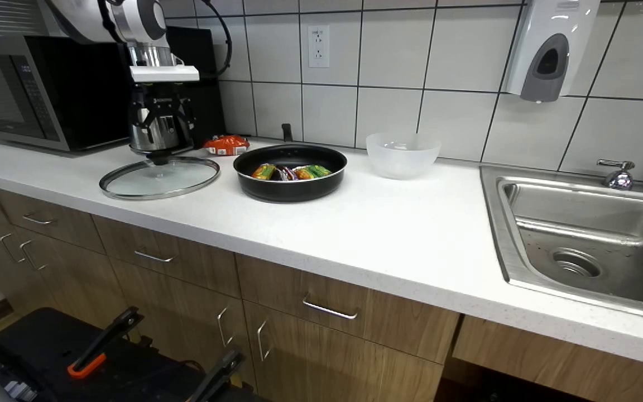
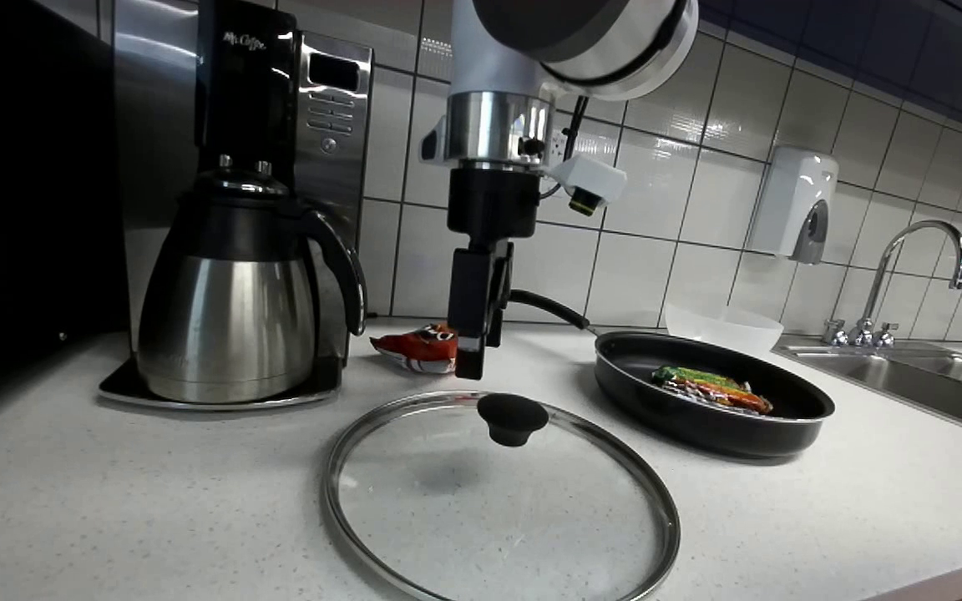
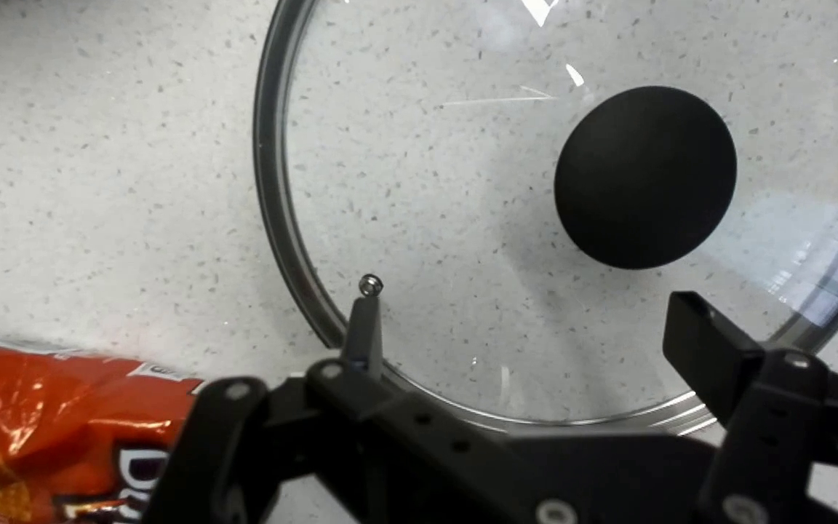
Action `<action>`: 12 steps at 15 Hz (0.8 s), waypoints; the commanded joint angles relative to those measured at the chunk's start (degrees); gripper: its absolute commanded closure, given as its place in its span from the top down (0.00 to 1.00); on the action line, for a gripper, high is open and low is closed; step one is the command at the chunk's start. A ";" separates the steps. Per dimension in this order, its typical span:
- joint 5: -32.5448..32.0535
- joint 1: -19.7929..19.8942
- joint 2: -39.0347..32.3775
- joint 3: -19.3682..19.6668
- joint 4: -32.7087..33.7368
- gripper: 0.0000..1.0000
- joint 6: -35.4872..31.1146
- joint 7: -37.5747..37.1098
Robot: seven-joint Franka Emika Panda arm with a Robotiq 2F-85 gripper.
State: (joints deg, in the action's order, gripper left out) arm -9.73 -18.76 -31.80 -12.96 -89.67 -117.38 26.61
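Glass lid [image 2: 489, 509] flat on counter [image 1: 383, 223], knob [image 3: 644, 178] up. Pincer [image 3: 527, 300] wide, empty, over the lid's edge, clear of the knob. Step, by my reading: approach; gripping there would call for lining up, then lowering. Arm [image 2: 585, 42] overhead, its end pointing straight down. Frying pan [image 1: 289, 192] just beside lid.

Exterior views face wall [image 1: 394, 50]: high above surface [image 1: 411, 237]; low, near lid [image 2: 502, 501]. Wrist view close, downward. All share lid.

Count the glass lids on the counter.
1. The lid lies on the counter, knob up, beside the pan but apart from it; the open gripper is above it. All three views show this same one; no other shows.
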 commanded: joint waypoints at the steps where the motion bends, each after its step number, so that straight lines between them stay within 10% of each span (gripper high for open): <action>1: -0.73 -0.21 0.90 -0.71 -2.50 1.00 -2.39 -3.52; 12: -0.94 -0.85 3.17 -0.55 -9.33 1.00 -8.10 -8.87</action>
State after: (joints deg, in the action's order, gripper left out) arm -9.73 -19.66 -31.52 -13.05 -95.23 -123.64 20.78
